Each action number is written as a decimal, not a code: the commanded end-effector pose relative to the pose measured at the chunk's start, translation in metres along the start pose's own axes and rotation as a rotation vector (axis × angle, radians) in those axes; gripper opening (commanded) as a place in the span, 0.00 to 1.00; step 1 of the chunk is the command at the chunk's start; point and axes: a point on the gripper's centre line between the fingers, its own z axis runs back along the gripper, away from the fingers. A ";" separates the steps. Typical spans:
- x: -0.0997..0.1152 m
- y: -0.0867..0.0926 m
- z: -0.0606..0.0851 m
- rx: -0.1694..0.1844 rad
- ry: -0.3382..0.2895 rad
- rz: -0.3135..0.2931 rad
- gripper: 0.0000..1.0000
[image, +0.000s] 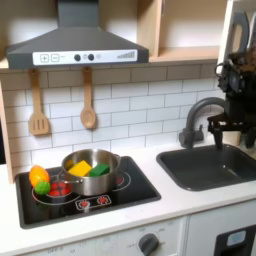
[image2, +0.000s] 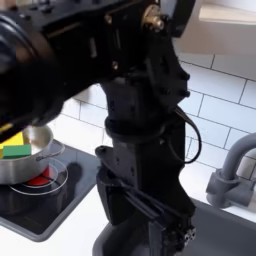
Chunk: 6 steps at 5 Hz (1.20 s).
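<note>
My fingers (image: 216, 133) hang over the sink (image: 210, 172) at the bench's right end, just beside the grey faucet (image: 196, 112), and they carry nothing. They are wide open, though they look dark and blurred in the first exterior view. In the second exterior view my own arm (image2: 140, 130) stands in front of most of the basin, with the faucet (image2: 232, 170) off to the second exterior view's right.

The silver pot (image: 91, 170) sits on the stove (image: 130, 195) near the bench's left end, well apart from me, with yellow and green pieces inside and an orange-and-green piece (image: 39, 179) just beside it.

As I judge it, the nearest risk is the faucet: a sideways swing at this height would knock my wrist against its spout. Dropping straight down could drive my fingers into the sink's floor.
</note>
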 end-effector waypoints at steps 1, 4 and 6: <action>0.012 0.006 -0.002 0.006 -0.007 0.012 1.00; 0.024 0.033 0.002 0.036 -0.025 0.064 1.00; 0.031 0.050 0.006 0.062 -0.039 0.098 1.00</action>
